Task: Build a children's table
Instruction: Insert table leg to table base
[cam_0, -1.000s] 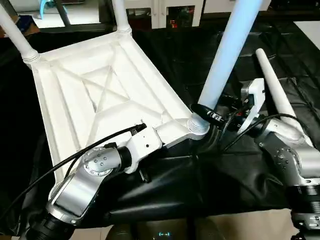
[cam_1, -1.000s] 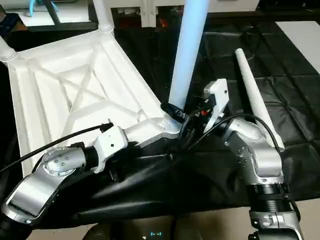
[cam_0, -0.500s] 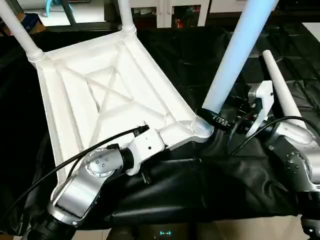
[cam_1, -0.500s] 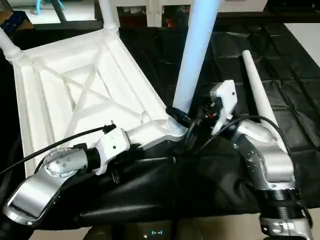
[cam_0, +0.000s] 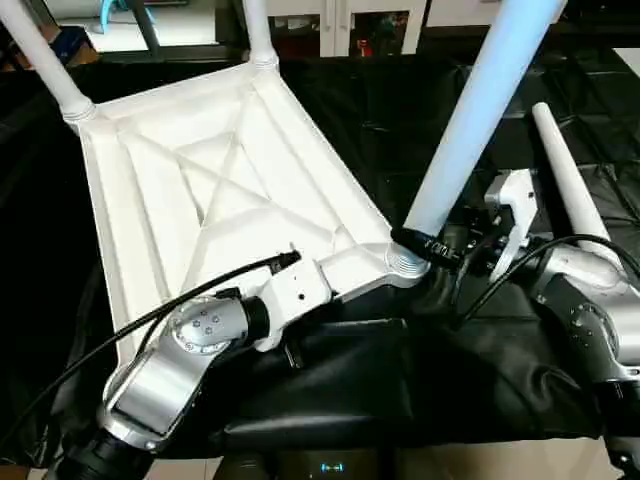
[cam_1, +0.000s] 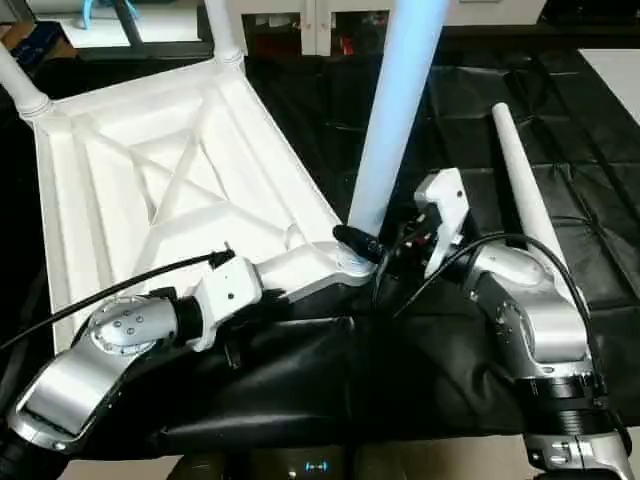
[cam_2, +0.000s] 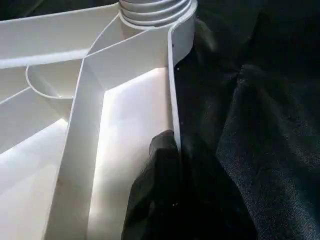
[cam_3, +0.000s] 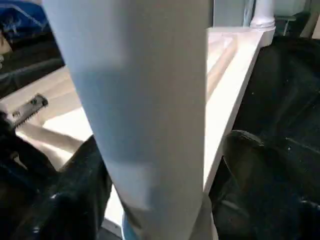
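The white table top (cam_0: 200, 180) lies underside up, its X ribs showing. Legs stand in both far corner sockets (cam_0: 45, 65) (cam_0: 257, 25). A third leg (cam_0: 470, 120) rises tilted from the near right corner socket (cam_0: 400, 265). My right gripper (cam_0: 425, 245) is shut on this leg just above the socket, with a black finger (cam_3: 75, 190) on each side of the tube. My left gripper (cam_2: 172, 165) is shut on the top's near rim (cam_2: 172, 90), left of that socket. The fourth leg (cam_0: 565, 180) lies loose on the cloth behind my right arm.
A crumpled black cloth (cam_0: 380, 390) covers the work surface under and around the top. White shelving (cam_0: 340, 15) stands along the back. A black cable (cam_0: 120, 335) runs over my left forearm.
The view has shifted a little. My right wrist has turned slightly around the base of the leg, and the leg sits a little lower in its socket. The left gripper keeps its hold.
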